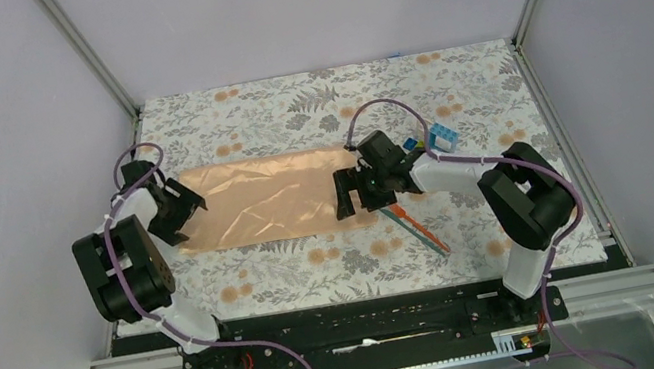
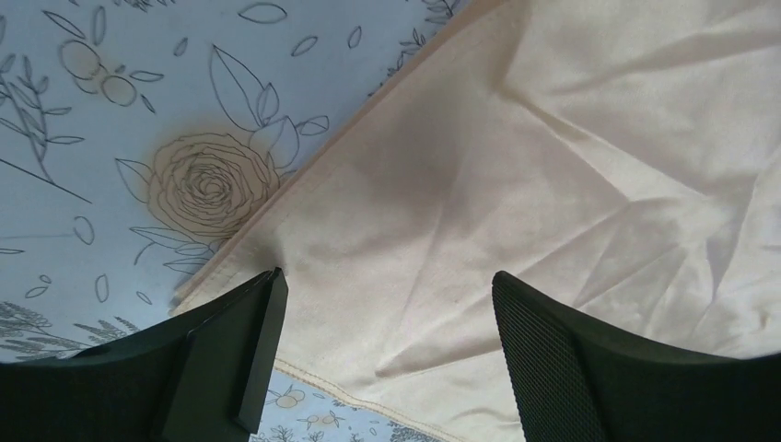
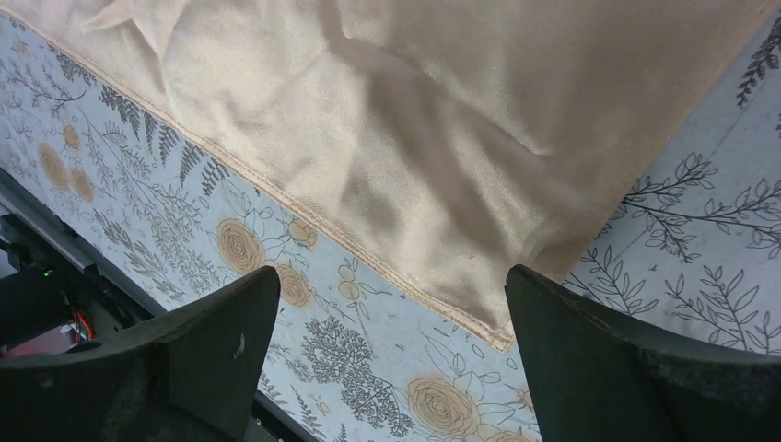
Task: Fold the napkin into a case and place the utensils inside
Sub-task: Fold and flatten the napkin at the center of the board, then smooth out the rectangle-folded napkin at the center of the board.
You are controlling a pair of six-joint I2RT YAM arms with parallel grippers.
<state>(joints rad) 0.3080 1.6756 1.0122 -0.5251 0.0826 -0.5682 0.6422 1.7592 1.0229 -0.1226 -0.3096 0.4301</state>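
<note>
The napkin lies spread as a long strip across the middle of the top view. It rests flat on the floral mat covering the tabletop and is not yet a compact case. The left gripper hangs over its left end and the right gripper over its right end, both with jaws wide and holding nothing. The utensils lie just right of the napkin, toward the lower right, partly hidden by the right arm.

The step in hand looks like taking both ends for a fold. Each wrist view shows a cloth corner close to one finger. Each gripper should therefore centre on its hem and pinch only cloth, not mat. The two should then lift evenly so the slick satin does not slip. Whether the fingertips touch the cloth is hard to tell.
</note>
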